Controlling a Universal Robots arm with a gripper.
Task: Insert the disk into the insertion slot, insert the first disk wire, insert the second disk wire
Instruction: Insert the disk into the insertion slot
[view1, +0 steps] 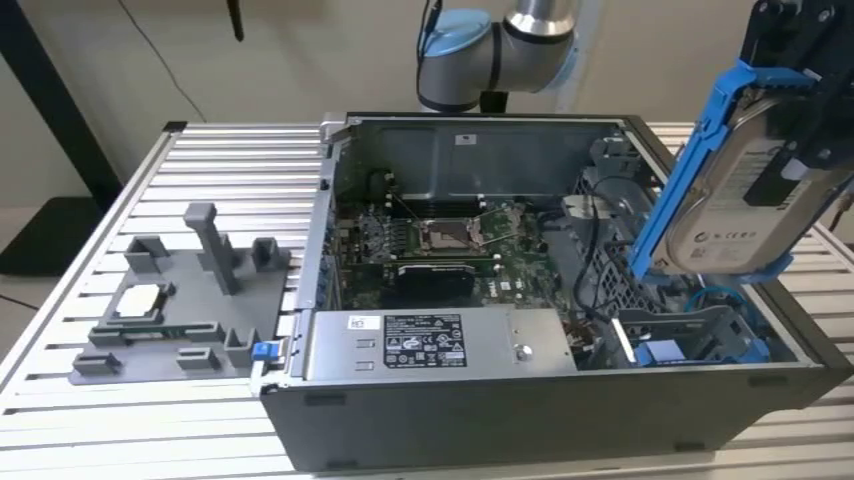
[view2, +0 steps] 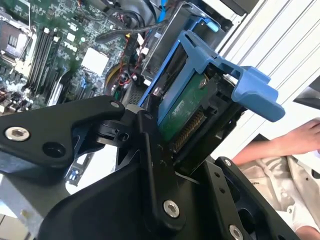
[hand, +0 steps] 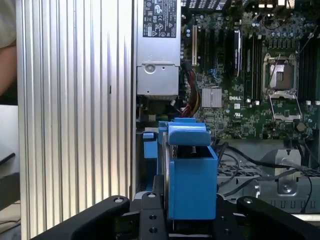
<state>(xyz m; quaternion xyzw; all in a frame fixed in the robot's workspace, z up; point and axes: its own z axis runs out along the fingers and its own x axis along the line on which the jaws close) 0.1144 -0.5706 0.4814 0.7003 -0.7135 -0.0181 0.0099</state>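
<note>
Clearly, the gripper (view1: 790, 165) clamps the tilted disk (view1: 727, 215) above the open case (view1: 534, 410), its upper part cut off.

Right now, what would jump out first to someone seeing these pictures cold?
The disk in its bright blue frame stands out: the black pincer holds it tilted in the air over the open computer case, at the exterior view's right. Inside the case the green motherboard lies bare, with the grey power box and its white sticker just in front of it.
</note>
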